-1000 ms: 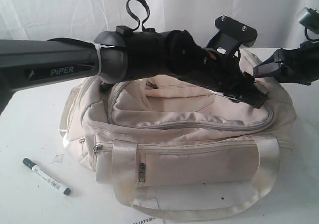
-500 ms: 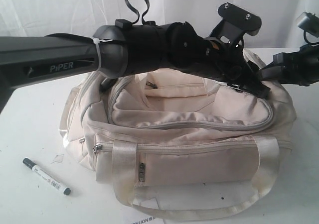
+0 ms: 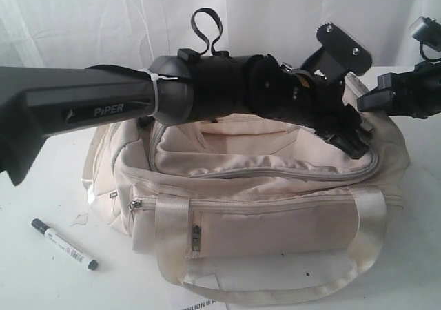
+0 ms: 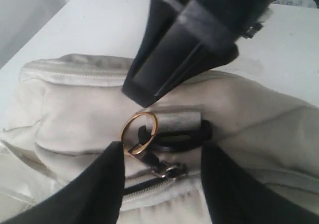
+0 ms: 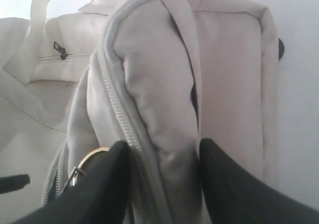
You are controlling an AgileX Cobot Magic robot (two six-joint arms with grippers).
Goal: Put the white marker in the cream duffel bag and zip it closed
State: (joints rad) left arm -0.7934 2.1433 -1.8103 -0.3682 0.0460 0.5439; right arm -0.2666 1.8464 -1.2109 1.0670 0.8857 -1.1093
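Observation:
The cream duffel bag [image 3: 262, 220] sits mid-table with its top zip [image 3: 275, 172] drawn along the lid. The white marker [image 3: 64, 244] lies on the table to the bag's left, apart from both grippers. My left gripper [image 3: 348, 141] reaches across to the bag's right end. In the left wrist view the left gripper [image 4: 162, 159] is open, its fingers astride the zip slider [image 4: 169, 170] and gold pull ring [image 4: 138, 133]. The right gripper [image 3: 368, 102] sits at that same end. In the right wrist view the right gripper [image 5: 162, 154] pinches a fold of bag fabric [image 5: 164, 99].
The bag's strap handles [image 3: 368, 234] loop down over its front onto the table. A printed sheet [image 3: 200, 304] pokes out at the front edge. White curtain [image 3: 83, 21] hangs behind. The left arm's long black link [image 3: 103, 103] spans the bag.
The left arm has shifted slightly right, carrying its gripper closer to the bag's right end. The right gripper, bag and marker have stayed put.

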